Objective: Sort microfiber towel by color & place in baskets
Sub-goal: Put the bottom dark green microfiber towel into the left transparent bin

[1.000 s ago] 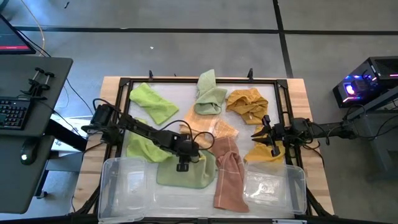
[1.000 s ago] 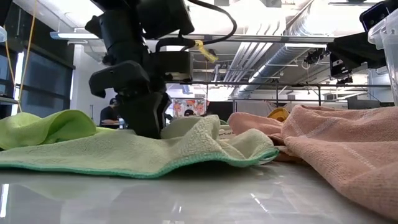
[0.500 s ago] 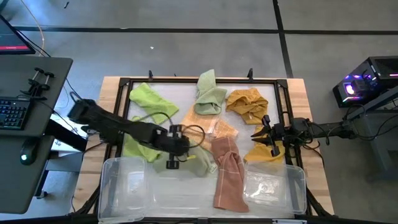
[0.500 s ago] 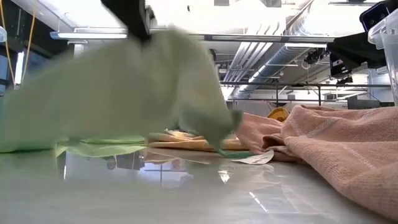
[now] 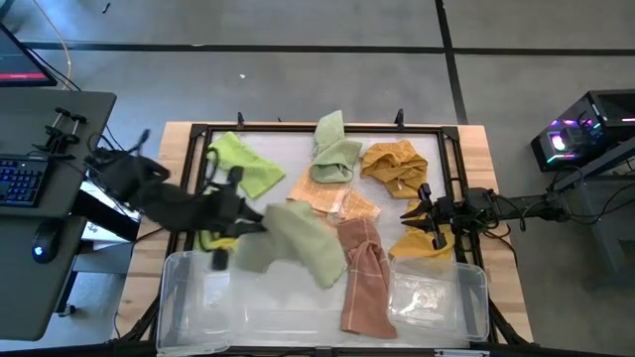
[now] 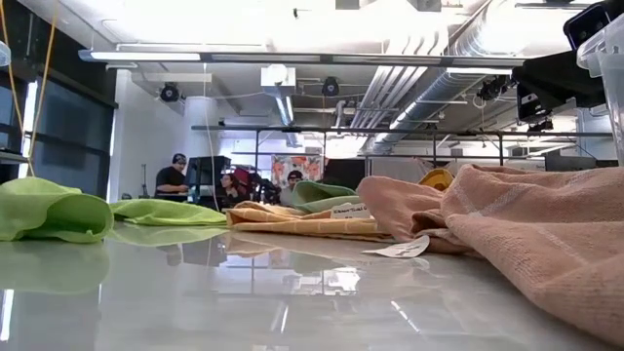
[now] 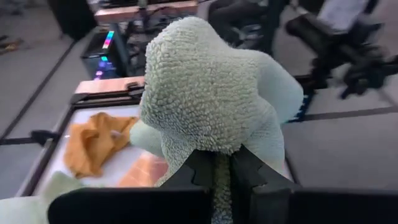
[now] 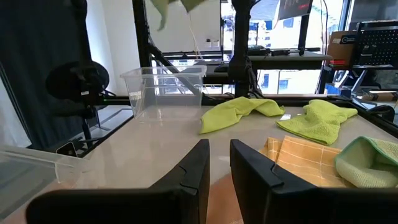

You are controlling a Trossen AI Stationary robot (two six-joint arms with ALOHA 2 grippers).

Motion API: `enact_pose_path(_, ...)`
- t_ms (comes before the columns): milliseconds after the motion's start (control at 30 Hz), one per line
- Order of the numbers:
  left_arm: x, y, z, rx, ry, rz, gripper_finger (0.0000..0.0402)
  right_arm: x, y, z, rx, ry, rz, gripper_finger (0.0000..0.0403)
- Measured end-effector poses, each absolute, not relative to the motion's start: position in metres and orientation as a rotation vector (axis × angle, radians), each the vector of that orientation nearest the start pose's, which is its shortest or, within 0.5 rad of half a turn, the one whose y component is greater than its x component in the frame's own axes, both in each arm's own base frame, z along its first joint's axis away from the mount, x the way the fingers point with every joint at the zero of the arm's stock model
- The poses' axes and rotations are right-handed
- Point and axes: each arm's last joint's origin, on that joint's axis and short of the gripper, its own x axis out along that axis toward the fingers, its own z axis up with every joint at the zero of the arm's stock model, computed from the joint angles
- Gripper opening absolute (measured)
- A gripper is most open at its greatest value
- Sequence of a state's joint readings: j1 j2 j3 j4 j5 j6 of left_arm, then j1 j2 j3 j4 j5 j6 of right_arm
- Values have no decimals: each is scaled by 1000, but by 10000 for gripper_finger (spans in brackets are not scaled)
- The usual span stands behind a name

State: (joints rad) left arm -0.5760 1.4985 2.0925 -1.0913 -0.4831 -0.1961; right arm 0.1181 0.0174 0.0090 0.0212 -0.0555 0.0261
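A pale green towel (image 5: 298, 245) hangs lifted over the middle of the table, other green, orange and pink towels lying across the centre.

This is a robotics lab in an open, industrial-style hall. The work table (image 5: 474, 139) has a wooden top with a black-framed white surface, and it stands on a bare grey concrete floor (image 5: 298, 69) crossed by dark lines. To the left of the table is a dark desk (image 5: 40, 228) with a keyboard (image 5: 22, 183) and a mouse (image 5: 42, 250); to the right of the table sits a computer case (image 5: 585, 134) glowing with coloured lights. Beyond the table, exposed silver air ducts (image 6: 478, 39) and strip lights (image 6: 292, 57) run under the open ceiling, and people (image 6: 175, 177) sit at equipment along the far wall.
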Motion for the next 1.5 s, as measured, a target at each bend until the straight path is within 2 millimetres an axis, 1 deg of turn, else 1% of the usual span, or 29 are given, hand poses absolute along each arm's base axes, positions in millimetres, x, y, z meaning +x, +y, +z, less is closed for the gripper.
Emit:
enact_pose_path(133, 196, -138, 525, -46, 479, -109, 3, 97, 13, 167, 26, -10, 174, 59)
enact_pose_path(200, 186, -145, 527, -120, 535, -146, 3, 97, 13, 167, 26, -10, 174, 59)
enact_pose_path(333, 173, -161, 516, -280, 713, -201, 3, 97, 13, 167, 26, -10, 174, 59)
enact_pose_path(467, 160, -177, 500, -445, 985, -219, 3, 97, 13, 167, 26, -10, 174, 59)
enact_pose_path(500, 160, -185, 498, -462, 1021, -259, 3, 97, 13, 167, 26, -10, 174, 59)
enact_pose_path(567, 158, -198, 490, -430, 1070, -300, 3, 97, 13, 167, 26, -10, 174, 59)
enact_pose_path(700, 158, -211, 467, -354, 1156, -267, 3, 97, 13, 167, 26, -10, 174, 59)
enact_pose_path(800, 160, -223, 442, -273, 1238, -231, 3, 97, 13, 167, 26, -9, 174, 59)
enact_pose_path(933, 160, -230, 409, -160, 1381, -244, 3, 97, 13, 167, 26, -9, 174, 59)
enact_pose_path(1067, 160, -231, 377, -57, 1494, -228, 3, 97, 13, 167, 26, -10, 174, 59)
enact_pose_path(1167, 157, -225, 358, 7, 1542, -198, 3, 97, 13, 167, 26, -9, 174, 59)
enact_pose_path(1300, 159, -219, 333, 53, 1604, -123, 8, 97, 13, 167, 26, -10, 174, 59)
enact_pose_path(1400, 161, -214, 318, 95, 1643, -90, 24, 97, 13, 167, 26, -9, 174, 59)
enact_pose_path(1500, 163, -209, 306, 92, 1693, -48, 53, 97, 13, 167, 26, -9, 174, 59)
